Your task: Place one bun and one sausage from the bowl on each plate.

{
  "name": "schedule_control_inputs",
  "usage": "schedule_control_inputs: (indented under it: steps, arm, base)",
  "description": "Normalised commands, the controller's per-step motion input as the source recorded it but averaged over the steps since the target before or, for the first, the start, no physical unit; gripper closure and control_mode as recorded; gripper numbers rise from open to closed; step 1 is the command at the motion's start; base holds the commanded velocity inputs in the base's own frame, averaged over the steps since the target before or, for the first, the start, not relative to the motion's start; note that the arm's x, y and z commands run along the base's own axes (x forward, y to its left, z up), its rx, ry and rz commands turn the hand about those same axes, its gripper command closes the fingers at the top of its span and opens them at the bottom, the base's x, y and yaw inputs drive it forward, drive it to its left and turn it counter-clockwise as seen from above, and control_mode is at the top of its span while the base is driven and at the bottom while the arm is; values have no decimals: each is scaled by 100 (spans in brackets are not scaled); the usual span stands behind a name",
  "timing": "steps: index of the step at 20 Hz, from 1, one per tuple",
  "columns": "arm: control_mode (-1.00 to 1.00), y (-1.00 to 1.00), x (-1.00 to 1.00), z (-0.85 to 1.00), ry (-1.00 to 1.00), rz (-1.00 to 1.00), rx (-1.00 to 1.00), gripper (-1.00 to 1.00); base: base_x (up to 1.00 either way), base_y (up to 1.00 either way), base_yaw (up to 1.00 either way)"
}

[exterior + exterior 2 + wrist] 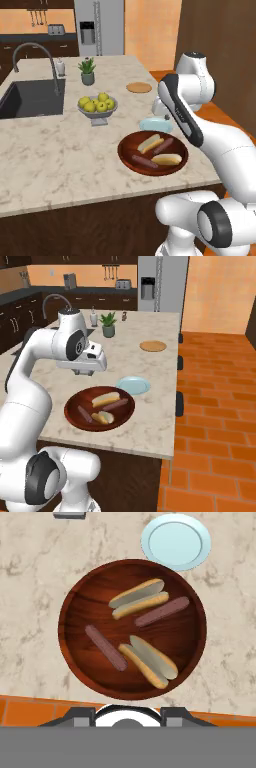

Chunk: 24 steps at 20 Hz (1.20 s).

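**A:** Left base view first. What will you find on the worktop (50, 155), going from the left?

**B:** At the far left you have the dark sink (30, 100) with its curved tap (37, 50). Right of that there is a small potted plant (87, 71) at the far side. Nearer to you stands a grey footed bowl of yellow-green fruit (98, 111). Then comes the bowl (125, 150), wide and reddish-brown, near the front edge. The tan plate (139, 87) lies well beyond it, on its own. The light-blue plate (152, 124) sits just beside the bowl's far rim.

**A:** And what is inside the bowl?

**B:** Look at the hand view. Left to right in that view, you see a sausage (105, 647) and then a bun (138, 599) lying open. Below that bun is a second bun (150, 661), and then a second sausage (162, 611) right beside the first bun. Both plates are bare.

**A:** Where is the pincer?

**B:** In the right base view you'll see the pincer (83, 373) hanging above the bowl, apart from it and pointing down. You can tell from the hand view that its jaws stand wide open. It grips nothing.
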Motion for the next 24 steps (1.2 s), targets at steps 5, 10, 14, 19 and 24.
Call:
schedule_control_inputs:
  steps: [5, 10, 14, 19, 24]
  arm:
    - [100, 0, 0, 0, 0, 0, 0, -100]
    - [100, 0, 0, 0, 0, 0, 0, -100]
    - [100, 0, 0, 0, 0, 0, 0, -100]
    - [100, 0, 0, 0, 0, 0, 0, -100]
    - [100, 0, 0, 0, 0, 0, 0, -100]
  base:
    - [-27, -62, 0]
    - [-35, -100, 6]
    - [-24, -100, 21]
    - [-1, -96, 37]
    - [3, -95, 54]
